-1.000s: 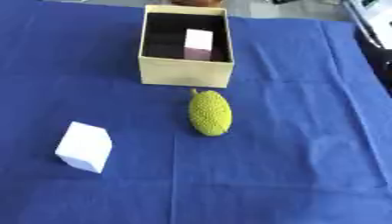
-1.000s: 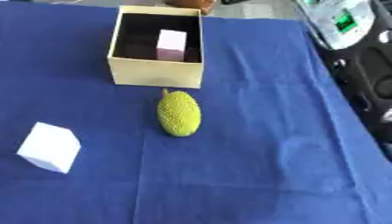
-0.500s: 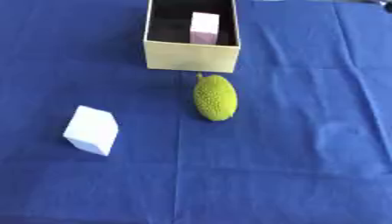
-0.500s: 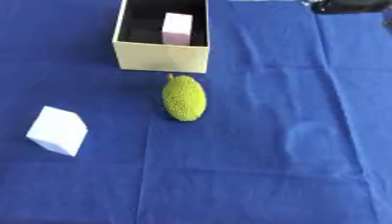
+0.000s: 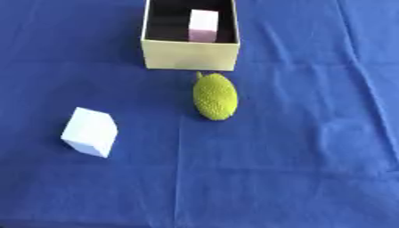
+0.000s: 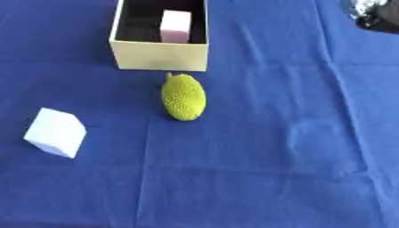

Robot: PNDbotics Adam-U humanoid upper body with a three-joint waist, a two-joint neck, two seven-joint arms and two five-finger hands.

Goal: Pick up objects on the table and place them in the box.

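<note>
Blue cloth (image 5: 296, 178) covers the whole worktop, a deep even blue with soft creases: long folds run from the far side toward the near edge on the right, and a faint round dimple sits in the fabric right of centre. We see no bare tabletop anywhere, and the cloth fills both views almost to every border. Toward the far edge of the worktop, a little left of its middle, stands the box (image 5: 189, 55), open at the top, with pale yellowish walls and a dark inside. A pale pink block (image 5: 203, 26) stands upright inside it, against the right half of the interior. Just near-side of the box's front wall lies the green fruit (image 5: 215, 95), oval, bumpy-skinned and yellow-green. Its long axis points roughly from far to near, and its small stem end lies closest to the box; we cannot tell whether the stem touches the wall. Well apart from both, toward the left edge of the worktop and nearer to us, the white cube (image 5: 90, 132) rests on the cloth, turned so that one corner faces the near edge; its top face is bright and its sides are shaded bluish. Of our right hand or arm we get only a dark blurred shape (image 6: 376, 15) with pale glints, at the far right corner in the right eye view; we cannot make out which part it is. Neither hand shows clearly in either view, so we cannot tell how their fingers stand. Both the fruit and the cube lie outside the box.
</note>
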